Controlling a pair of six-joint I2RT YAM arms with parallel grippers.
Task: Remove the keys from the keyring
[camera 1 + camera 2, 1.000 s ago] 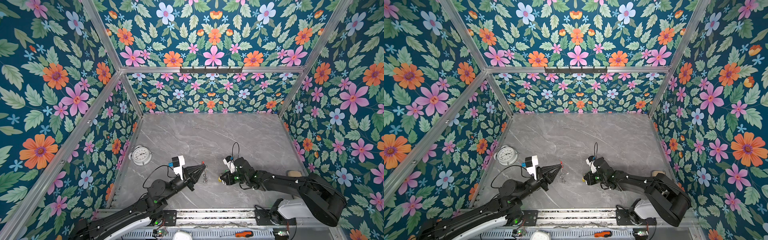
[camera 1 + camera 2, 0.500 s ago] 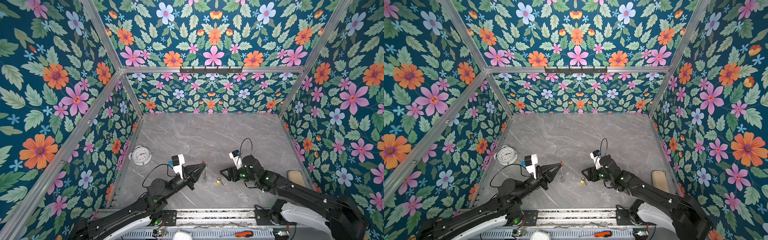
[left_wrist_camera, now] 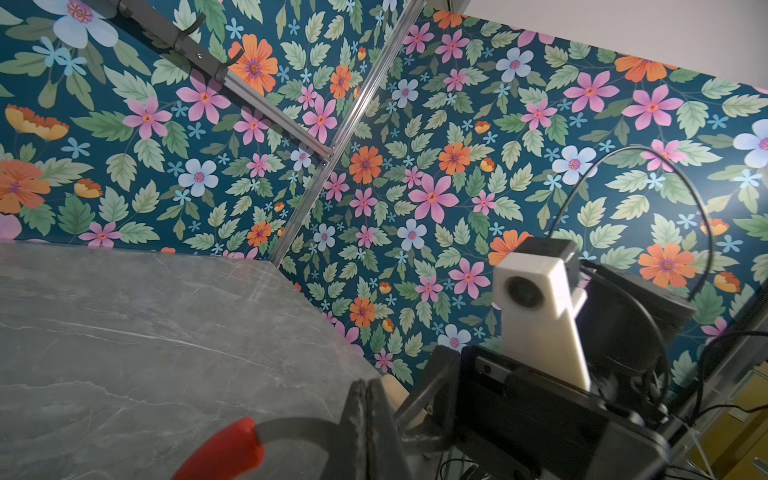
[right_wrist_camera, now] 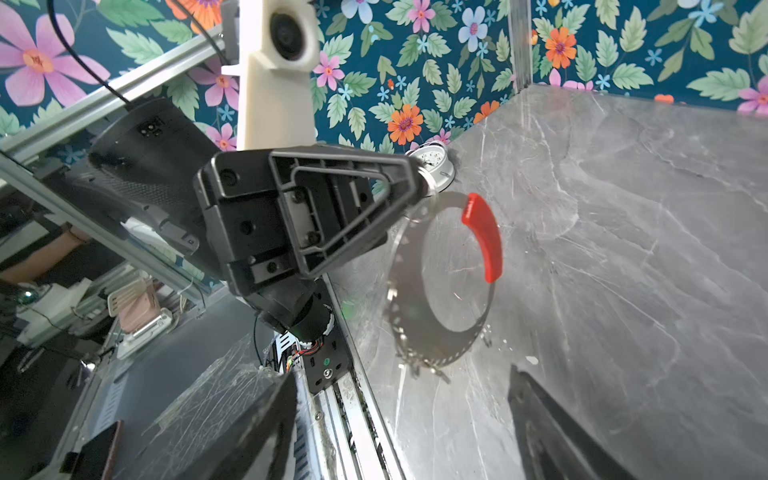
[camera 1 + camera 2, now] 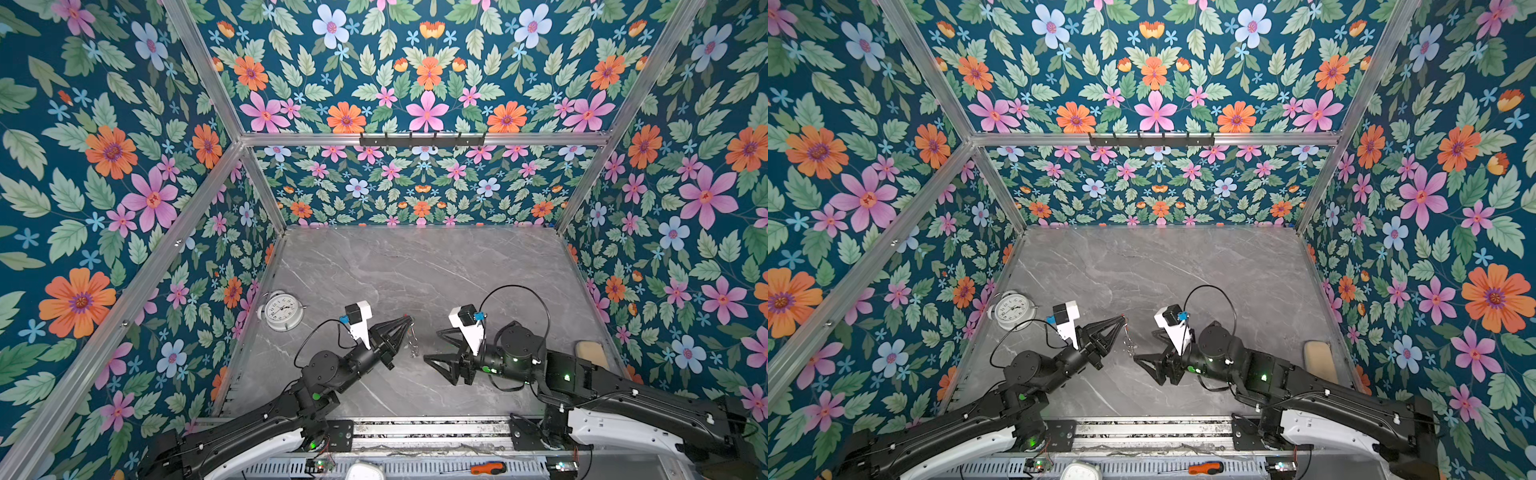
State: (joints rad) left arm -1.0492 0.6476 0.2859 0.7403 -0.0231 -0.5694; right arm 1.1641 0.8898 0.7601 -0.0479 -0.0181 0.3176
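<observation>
Left end effector (image 5: 409,320) was pressed together on the keyring (image 4: 440,351), pinching its grey band just beside the red section (image 4: 484,237). Right end effector (image 5: 432,345) stood spread wide and held nothing, with its tips facing the ring from close by and not touching it. The loop hung from the pinch, its plane upright above the tabletop (image 5: 415,270); I could not tell whether its lowest rim touched. In both top views it showed edge-on, as a thin line. The right wrist view gave me the full circle, small split rings (image 4: 395,320) along the rim and the alarm clock (image 4: 432,162) behind. The left wrist view caught only the red section and some band.
</observation>
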